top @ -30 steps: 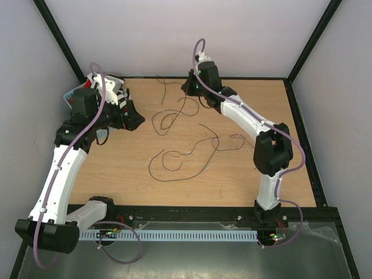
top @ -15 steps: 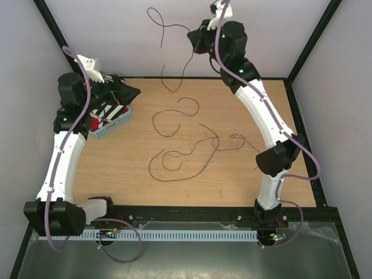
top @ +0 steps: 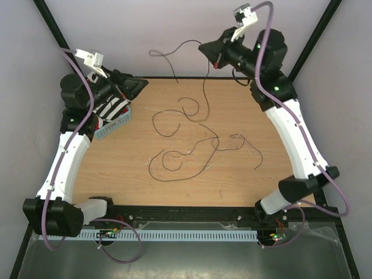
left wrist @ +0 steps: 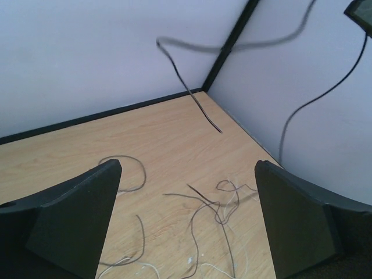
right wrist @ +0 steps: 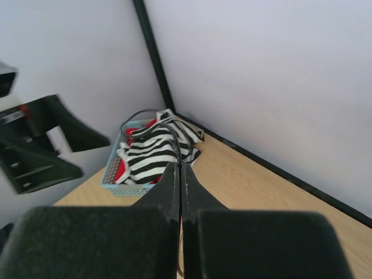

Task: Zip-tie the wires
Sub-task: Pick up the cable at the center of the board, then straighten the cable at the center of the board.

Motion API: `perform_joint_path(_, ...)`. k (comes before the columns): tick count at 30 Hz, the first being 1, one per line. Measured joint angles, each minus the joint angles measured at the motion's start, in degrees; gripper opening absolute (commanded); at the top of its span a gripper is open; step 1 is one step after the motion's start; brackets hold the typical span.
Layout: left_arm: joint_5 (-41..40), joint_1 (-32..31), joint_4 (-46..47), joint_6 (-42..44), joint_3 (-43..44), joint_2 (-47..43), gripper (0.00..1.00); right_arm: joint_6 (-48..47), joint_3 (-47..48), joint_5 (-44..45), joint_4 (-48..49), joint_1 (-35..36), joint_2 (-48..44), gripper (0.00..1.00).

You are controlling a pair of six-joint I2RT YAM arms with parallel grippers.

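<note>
Vs 1 s ago both arms have come up off the table [top: 244, 186]. The right gripper [top: 204, 49], then low by the far edge, now sits high near the back wall [top: 116, 29] w/ 1 dark strand [top: 204, 81] pulled up along w/ it. The left gripper [top: 141, 87] has risen off the blue basket [top: 116, 125], so the basket now shows, w/ a striped cloth [top: 114, 108] inside. The right gripper is clenched, jaws pressed flat together on that strand. 1 part loops out through the air to its left, the other hangs straight below it toward the table; can't tell if the tip touches down. The left gripper is fully released, fingers spread wide, holding and touching nothing. The rest of the wires [top: 185, 152] lie loose on the table, below and ahead of the left gripper and well below the right 1. Room: the right gripper is close to the back wall, w/ open air to its left and beneath. The left gripper has the side wall and basket behind it and open air ahead over the table.
</note>
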Motion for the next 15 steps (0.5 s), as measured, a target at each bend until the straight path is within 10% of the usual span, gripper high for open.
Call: perform_joint_path(15, -6.40, -13.46, 9.88, 0.85, -6.16, -1.25, 0.98, 10.29, -15.08, -14.86, 2.60, 0.15, -18.36, 0.00)
